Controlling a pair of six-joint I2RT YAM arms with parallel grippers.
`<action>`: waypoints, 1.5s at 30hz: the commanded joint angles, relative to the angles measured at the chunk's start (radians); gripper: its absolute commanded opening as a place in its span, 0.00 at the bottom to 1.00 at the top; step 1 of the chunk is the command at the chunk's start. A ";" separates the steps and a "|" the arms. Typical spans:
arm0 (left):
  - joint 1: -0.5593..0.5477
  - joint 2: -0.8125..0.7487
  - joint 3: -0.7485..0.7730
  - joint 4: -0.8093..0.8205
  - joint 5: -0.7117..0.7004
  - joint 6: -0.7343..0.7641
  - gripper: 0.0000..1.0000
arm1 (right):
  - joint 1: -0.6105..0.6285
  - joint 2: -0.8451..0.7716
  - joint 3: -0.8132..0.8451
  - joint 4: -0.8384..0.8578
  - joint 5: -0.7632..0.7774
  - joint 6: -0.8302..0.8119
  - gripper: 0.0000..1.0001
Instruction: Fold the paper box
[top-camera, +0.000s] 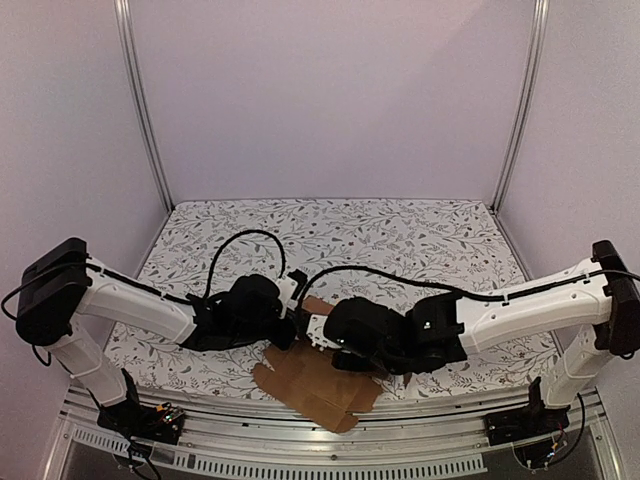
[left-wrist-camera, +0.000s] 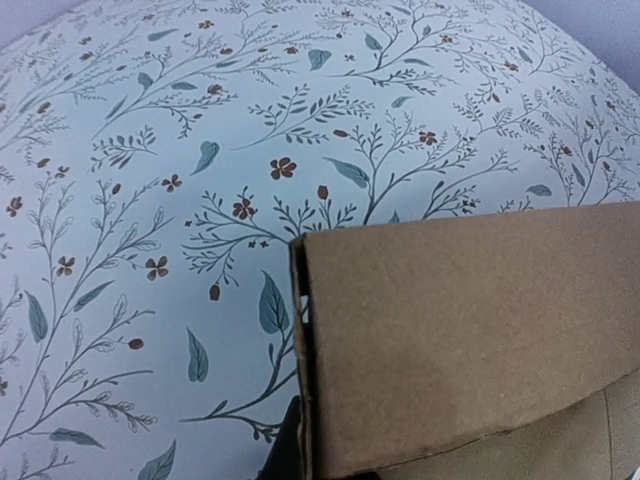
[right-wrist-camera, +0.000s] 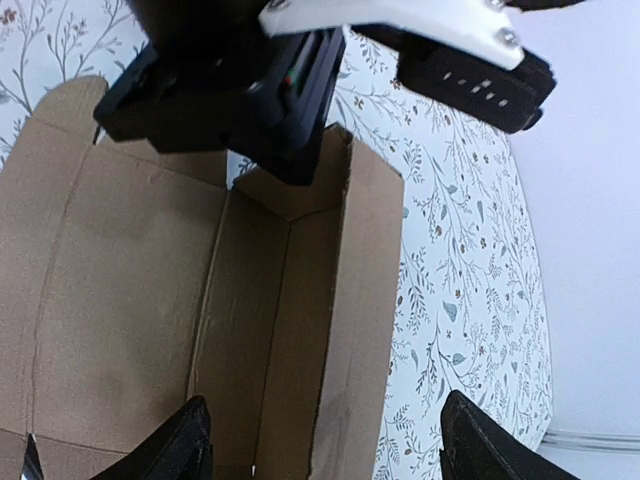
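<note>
Two arms meet low over the near middle of the desk, which wears a pale cloth printed with leaves and small flowers. Between them, at the near edge, I can see the paper box — brown cardboard, partly folded, its flat panels spread toward the arm bases and one wall standing up where the arms meet. My left pincer is pinched together on that standing wall; from its wrist camera the panel fills the lower right, with a dark fingertip showing at its bottom corner. My right pincer hangs over the trough of the box with its fingers spread wide apart — gripping nothing, a creased panel running between them.
</note>
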 joint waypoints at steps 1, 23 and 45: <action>-0.003 0.002 0.050 -0.023 0.037 0.052 0.00 | -0.085 -0.117 0.039 -0.046 -0.217 0.100 0.78; 0.033 0.173 0.214 -0.058 0.009 0.146 0.00 | -0.485 -0.078 -0.052 0.298 -0.735 0.600 0.21; 0.029 0.202 0.156 0.028 -0.003 0.074 0.00 | -0.486 0.154 -0.026 0.561 -0.861 0.783 0.00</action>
